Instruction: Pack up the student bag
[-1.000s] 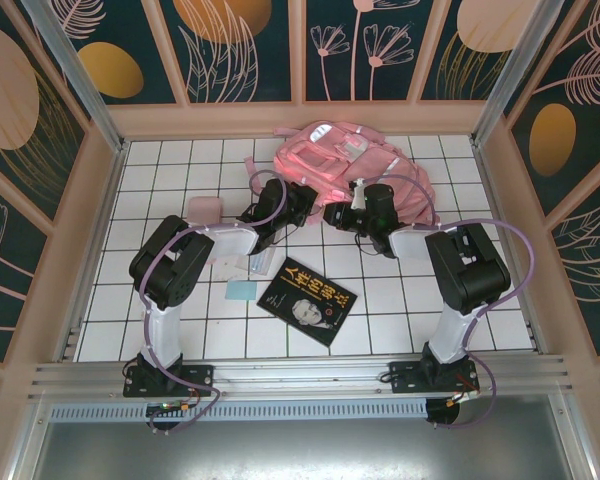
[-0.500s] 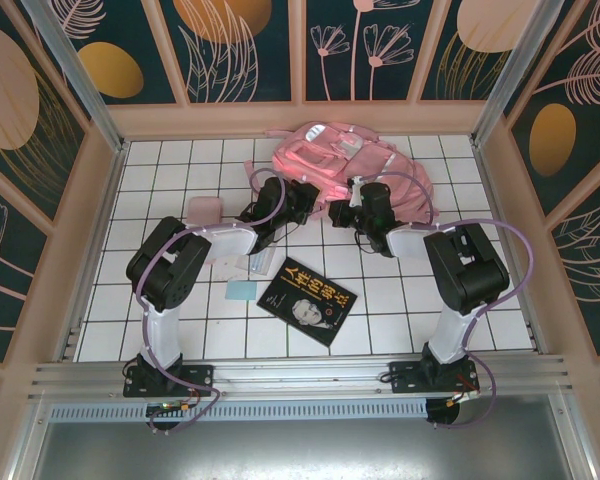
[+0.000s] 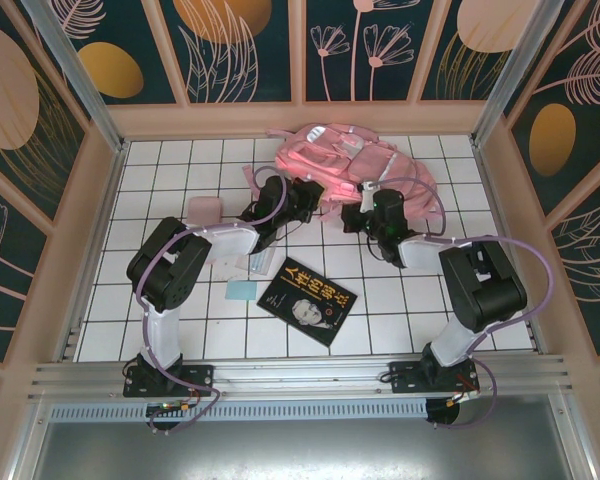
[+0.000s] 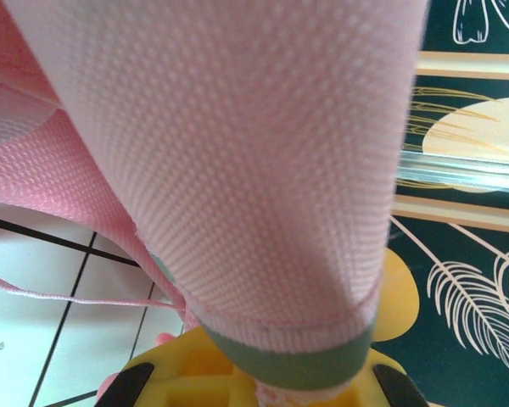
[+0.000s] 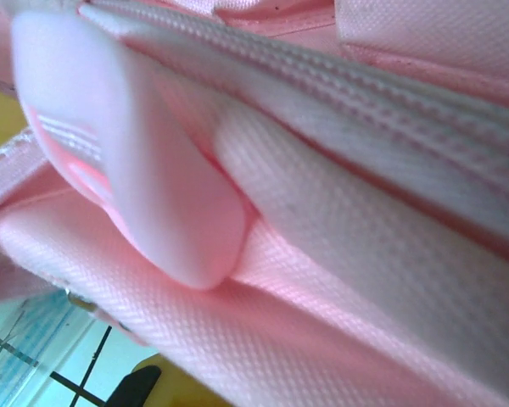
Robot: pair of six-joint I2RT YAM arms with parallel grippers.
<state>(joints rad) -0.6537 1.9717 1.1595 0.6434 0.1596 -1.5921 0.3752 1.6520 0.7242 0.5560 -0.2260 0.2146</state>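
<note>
top view: the bag (image 3: 345, 160) lies at the table's (image 3: 180, 330) far edge, right of centre. the left gripper (image 3: 300, 197) and right gripper (image 3: 364, 212) meet its near side.
left wrist: the jaws pinch the bag's pink strap (image 4: 263, 170).
right wrist: the jaws are pressed together against the bag; whether they grip it i cannot tell.

The student bag (image 3: 345, 160) is laid at the far middle of the bench (image 3: 160, 170). The left pincer (image 3: 302, 193) is set against its near left edge, the right pincer (image 3: 363, 208) against its near right edge. A small flat case (image 3: 204, 209) is placed left of the bag. A book (image 3: 308, 300) is laid nearer the arms' bases, with a small card (image 3: 242, 290) just left of it.
</note>
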